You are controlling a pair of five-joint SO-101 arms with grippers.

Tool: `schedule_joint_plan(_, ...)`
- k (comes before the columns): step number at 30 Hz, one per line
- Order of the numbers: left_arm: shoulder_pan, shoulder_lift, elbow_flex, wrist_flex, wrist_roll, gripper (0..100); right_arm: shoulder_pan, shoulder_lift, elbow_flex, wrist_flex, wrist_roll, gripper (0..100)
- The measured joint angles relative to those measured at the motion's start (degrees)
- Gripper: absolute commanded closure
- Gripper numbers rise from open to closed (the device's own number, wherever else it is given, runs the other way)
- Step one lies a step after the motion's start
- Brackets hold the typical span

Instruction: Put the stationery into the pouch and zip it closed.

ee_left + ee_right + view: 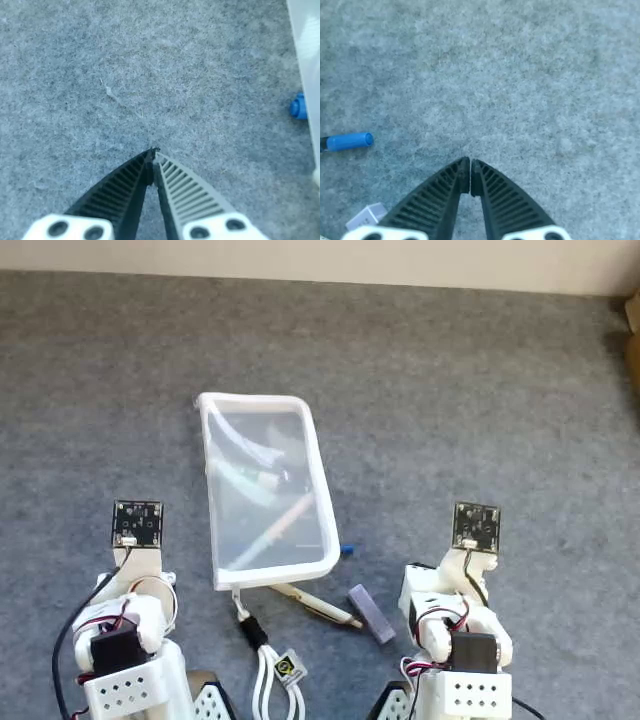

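1. The pouch (265,485), clear with a white border, lies flat about the middle of the grey felt table (480,380). One short end is turned to the edge where the arms stand.
2. Through its clear wall I see a few pens (252,478) inside, lying across each other (I cannot count them exactly).
3. Outside the pouch, between it and the arms' edge of the table, lies a beige pen (315,603). Just beside its end is a grey-violet eraser (371,614).
4. A blue cap (347,549) shows just beside the pouch's corner on the right arm's side. I cannot tell whether it belongs to something inside the pouch.
5. From the pouch's near short end a white cord (268,665) with a small tag (290,668) runs toward the arms' edge.
6. The left gripper (152,151) hangs over bare felt with its fingertips pressed together and nothing between them.
7. The right gripper (470,162) is the same (tips meeting, holding nothing), and the blue cap lies near it on the felt.
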Motion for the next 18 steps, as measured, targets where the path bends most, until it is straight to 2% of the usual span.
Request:
schedule_joint_plan(12, 0.0, 0.0, 0.0, 0.0, 0.0, 99, -1.41, 0.0, 0.0, -0.79, 0.0, 99.0)
schedule_joint_plan(18, 0.0, 0.0, 0.0, 0.0, 0.0, 99, -1.41, 0.0, -7.56, -0.79, 0.0, 98.8)
